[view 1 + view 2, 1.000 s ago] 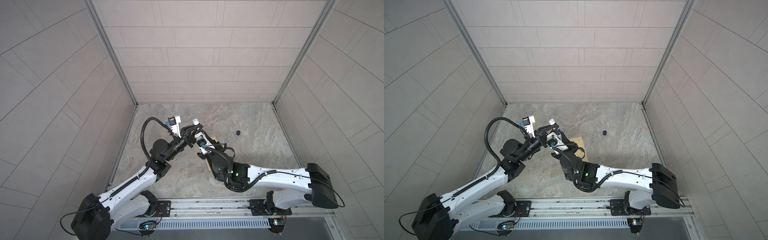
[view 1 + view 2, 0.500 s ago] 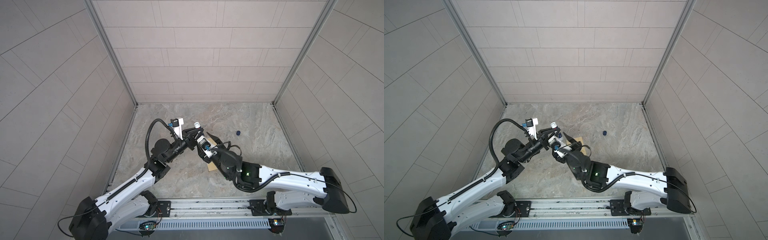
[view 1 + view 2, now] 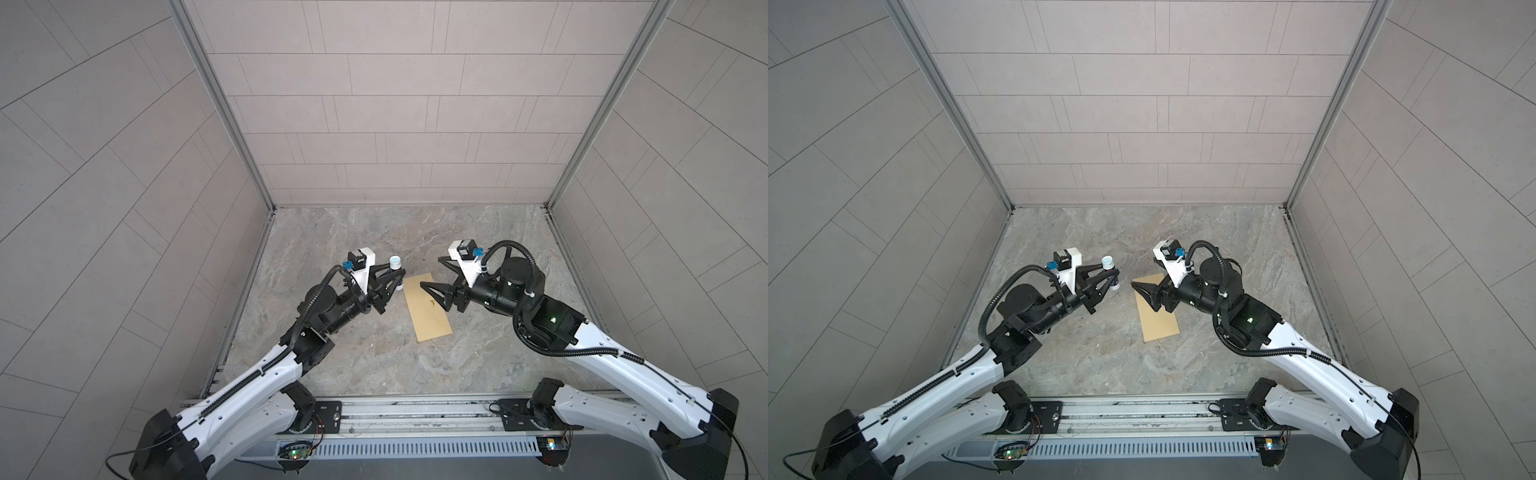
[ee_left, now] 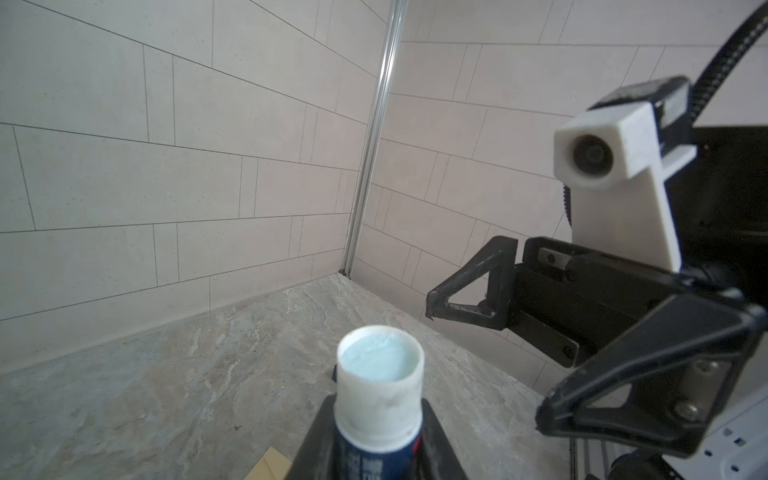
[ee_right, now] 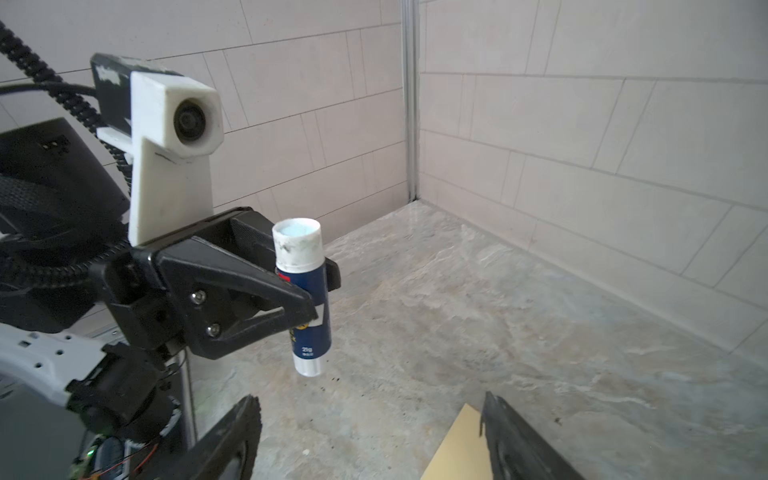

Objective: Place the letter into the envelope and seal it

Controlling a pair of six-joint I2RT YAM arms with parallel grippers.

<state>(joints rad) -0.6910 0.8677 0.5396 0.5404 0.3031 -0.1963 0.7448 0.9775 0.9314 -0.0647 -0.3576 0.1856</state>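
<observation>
L pincer [image 3: 400, 275] clamped on upright, uncapped glue stick [image 3: 395, 262], at envelope's [image 3: 430, 316] 10 o'clock. R pincer [image 3: 430, 271] wide open, empty, over envelope's far end. Envelope flat mid-tabletop [image 3: 374, 232], lying 11-to-5 o'clock.

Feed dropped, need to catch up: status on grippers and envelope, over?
Left gripper shut on uncapped glue stick. Right gripper open by envelope. Envelope flat on table; letter not visible. No obstruction seen.

Left arm [image 3: 266, 380], right arm [image 3: 623, 370]: white shells, black joints.
Ribbed black cable hoses [image 4: 731, 49], white wrist-camera mounts [image 5: 166, 166]; left gripper [image 3: 400, 277] and right gripper [image 3: 430, 271] black, triangular-framed; green light [image 3: 552, 320] on right wrist.
</observation>
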